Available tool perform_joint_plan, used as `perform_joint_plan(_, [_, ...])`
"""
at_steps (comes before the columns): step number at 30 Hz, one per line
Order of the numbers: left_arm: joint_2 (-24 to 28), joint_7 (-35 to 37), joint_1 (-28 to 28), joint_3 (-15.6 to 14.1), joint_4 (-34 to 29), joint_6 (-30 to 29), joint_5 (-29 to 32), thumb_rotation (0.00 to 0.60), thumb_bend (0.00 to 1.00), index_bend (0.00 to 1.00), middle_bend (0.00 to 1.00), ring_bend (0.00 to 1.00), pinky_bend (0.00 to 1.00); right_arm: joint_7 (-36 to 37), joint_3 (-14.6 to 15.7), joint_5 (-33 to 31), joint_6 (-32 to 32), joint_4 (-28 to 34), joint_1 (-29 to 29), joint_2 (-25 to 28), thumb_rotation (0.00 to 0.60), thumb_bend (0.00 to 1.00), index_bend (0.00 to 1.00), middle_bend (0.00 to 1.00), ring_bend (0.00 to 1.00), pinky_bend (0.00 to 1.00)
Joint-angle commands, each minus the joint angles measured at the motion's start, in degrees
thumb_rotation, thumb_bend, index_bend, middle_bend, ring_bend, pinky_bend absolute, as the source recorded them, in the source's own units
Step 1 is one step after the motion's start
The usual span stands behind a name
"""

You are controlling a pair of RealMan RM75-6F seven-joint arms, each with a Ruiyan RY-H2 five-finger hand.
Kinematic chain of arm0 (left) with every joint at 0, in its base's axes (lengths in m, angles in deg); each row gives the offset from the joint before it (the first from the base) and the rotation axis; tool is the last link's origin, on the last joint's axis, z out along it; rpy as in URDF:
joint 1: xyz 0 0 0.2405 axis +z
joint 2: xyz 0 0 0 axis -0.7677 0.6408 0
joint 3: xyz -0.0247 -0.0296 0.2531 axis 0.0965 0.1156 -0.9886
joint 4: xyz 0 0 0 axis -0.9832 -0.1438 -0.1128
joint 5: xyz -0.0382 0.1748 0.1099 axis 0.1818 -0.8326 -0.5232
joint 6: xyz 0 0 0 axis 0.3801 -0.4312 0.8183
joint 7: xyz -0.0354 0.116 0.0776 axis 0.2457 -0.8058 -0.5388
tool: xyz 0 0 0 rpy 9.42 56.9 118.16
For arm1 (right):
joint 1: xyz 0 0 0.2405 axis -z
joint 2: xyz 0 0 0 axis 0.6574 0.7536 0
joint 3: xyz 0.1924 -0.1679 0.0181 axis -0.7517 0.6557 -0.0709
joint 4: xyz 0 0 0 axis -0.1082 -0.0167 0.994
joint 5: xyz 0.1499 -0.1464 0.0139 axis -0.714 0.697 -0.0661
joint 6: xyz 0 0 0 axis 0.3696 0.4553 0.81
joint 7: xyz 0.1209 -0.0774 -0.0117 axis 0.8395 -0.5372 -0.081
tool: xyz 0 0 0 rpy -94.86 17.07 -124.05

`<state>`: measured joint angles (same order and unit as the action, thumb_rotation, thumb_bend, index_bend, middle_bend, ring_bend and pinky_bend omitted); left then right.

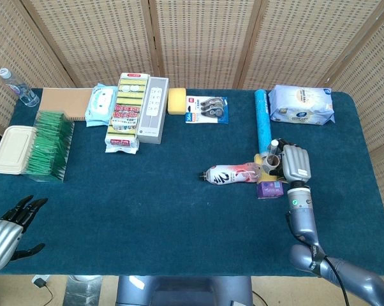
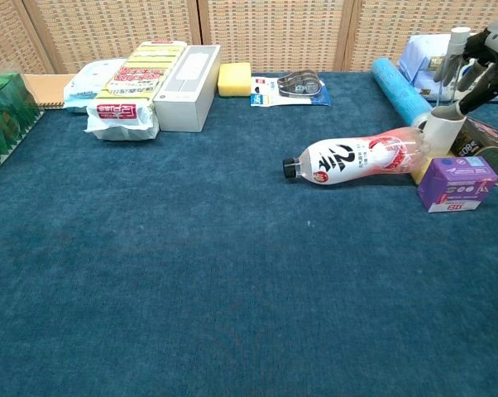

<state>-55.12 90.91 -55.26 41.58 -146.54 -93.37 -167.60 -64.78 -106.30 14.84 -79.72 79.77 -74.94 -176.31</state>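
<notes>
My right hand [image 1: 294, 164] hangs over a cluster at the table's right, its fingers [image 2: 479, 76] apart and roughly level, holding nothing. Just under its fingertips stands a white paper tube [image 2: 442, 132]. A small clear bottle with a white cap [image 2: 456, 50] stands just left of the hand. A purple box [image 2: 457, 184] and a drink bottle with a red-and-white label lying on its side [image 2: 361, 157] are close by. My left hand [image 1: 7, 229] hovers at the table's near left corner, fingers spread and empty.
A blue roll [image 1: 263, 121] and a wet-wipes pack [image 1: 302, 104] lie behind the cluster. At the back are a tape pack [image 1: 206, 108], a yellow sponge [image 1: 177, 101], a white box [image 1: 153, 108] and sponge packs [image 1: 125, 111]. Green packets [image 1: 48, 143] and a lidded container [image 1: 10, 148] are far left.
</notes>
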Motion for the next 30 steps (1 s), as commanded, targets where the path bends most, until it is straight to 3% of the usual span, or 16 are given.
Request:
perform_joint_plan(1, [0.0,0.1,0.0,0.0,0.0,0.0,0.0,0.6,0.11,0.0,0.16,0.08,0.3,-0.3,0.0,-0.4,0.1,-0.4,-0.2,-0.4,0.6,0.24,0.41,0.38,0.41,0.36])
perform_joint_plan(30, [0.2,-0.3,-0.1,-0.2,-0.3,0.4,0.1,0.6,0.11,0.0,0.16,0.08,0.3,-3.6,-0.2,-3.0,-0.9,0.0,-0.6,-0.7,0.6,0.27,0.49,0.54,0.59,0.44])
